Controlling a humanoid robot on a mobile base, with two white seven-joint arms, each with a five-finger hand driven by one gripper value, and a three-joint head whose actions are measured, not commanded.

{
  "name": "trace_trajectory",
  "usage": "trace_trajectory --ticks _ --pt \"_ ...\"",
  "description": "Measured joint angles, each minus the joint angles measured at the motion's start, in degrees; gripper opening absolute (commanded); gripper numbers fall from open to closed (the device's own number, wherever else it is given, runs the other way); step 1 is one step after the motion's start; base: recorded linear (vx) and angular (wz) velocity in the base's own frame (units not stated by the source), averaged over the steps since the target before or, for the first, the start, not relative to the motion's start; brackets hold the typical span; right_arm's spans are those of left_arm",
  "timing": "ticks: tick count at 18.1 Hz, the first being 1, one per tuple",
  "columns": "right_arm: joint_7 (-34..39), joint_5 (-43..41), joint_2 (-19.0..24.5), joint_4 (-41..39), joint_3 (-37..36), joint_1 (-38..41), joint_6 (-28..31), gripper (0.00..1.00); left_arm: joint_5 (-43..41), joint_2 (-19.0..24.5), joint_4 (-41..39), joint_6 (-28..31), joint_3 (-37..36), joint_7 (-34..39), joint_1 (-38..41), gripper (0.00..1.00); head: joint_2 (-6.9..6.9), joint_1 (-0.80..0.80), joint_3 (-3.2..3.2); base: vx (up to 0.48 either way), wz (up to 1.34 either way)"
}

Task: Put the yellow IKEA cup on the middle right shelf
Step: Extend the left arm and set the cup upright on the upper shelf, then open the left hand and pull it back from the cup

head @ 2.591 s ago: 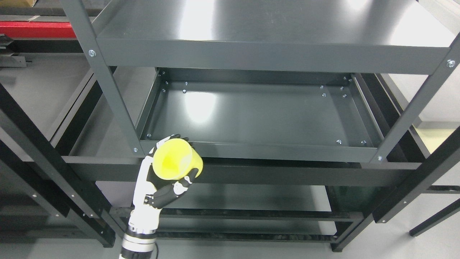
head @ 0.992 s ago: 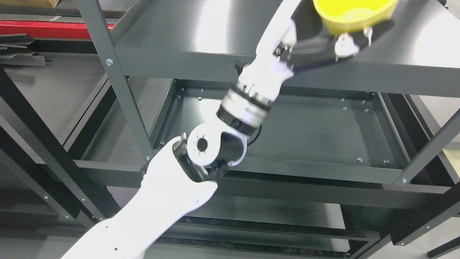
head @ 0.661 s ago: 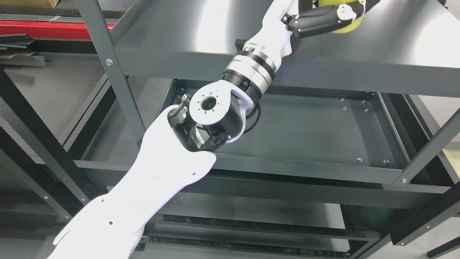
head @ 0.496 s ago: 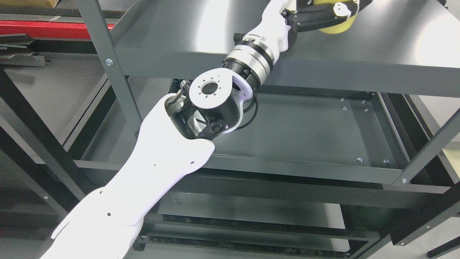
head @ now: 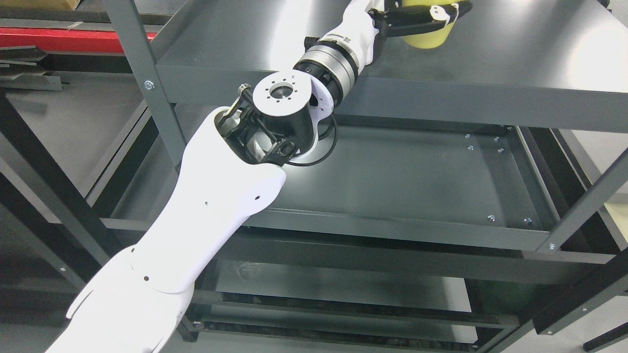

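Note:
The yellow cup (head: 428, 37) sits upright at the top edge of the head view, its base on or just above the upper grey shelf board (head: 490, 68). My left hand (head: 422, 12) is opening on the cup, black fingers (head: 441, 11) wrapped around its side. The white left arm (head: 216, 196) reaches up from the lower left across the shelf front. The cup's rim and part of the hand are cut off by the picture's top edge.
A grey metal shelf unit fills the view. A lower tray shelf (head: 417, 181) lies below the arm's elbow, with a further board (head: 343, 289) underneath. Upright posts stand at the left (head: 142, 78) and right (head: 588, 201). A red bar (head: 49, 39) lies at the far left.
The left arm has lifted the cup from the front of the lower tray up onto the upper shelf board. In the last second the cup has moved left and down toward the board.

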Motion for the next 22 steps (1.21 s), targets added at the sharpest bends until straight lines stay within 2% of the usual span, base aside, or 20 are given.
trace_trajectory --ticks 2,4,6,20,22 --pt "0.00 0.00 0.00 0.00 0.00 0.00 0.00 0.99 -0.28 0.00 0.51 1.02 0.35 -0.16 -0.13 0.86 0.00 0.00 0.00 0.000 0.00" --pt "0.00 0.00 0.00 0.00 0.00 0.00 0.00 1.00 -0.61 0.00 0.88 1.69 0.67 -0.23 -0.25 0.93 0.00 0.00 0.00 0.000 0.00" --pt "0.00 0.00 0.00 0.00 0.00 0.00 0.00 0.99 -0.94 0.00 1.15 1.92 1.12 -0.26 -0.34 0.96 0.00 0.00 0.00 0.000 0.00" --pt "0.00 0.00 0.00 0.00 0.00 0.00 0.00 0.99 -1.94 0.00 -3.46 2.02 9.22 -0.40 -1.90 0.98 0.00 0.00 0.00 0.000 0.00" --pt "0.00 0.00 0.00 0.00 0.00 0.00 0.00 0.99 -1.96 0.00 -4.74 1.64 10.23 -3.20 -1.97 0.97 0.00 0.00 0.00 0.000 0.00"
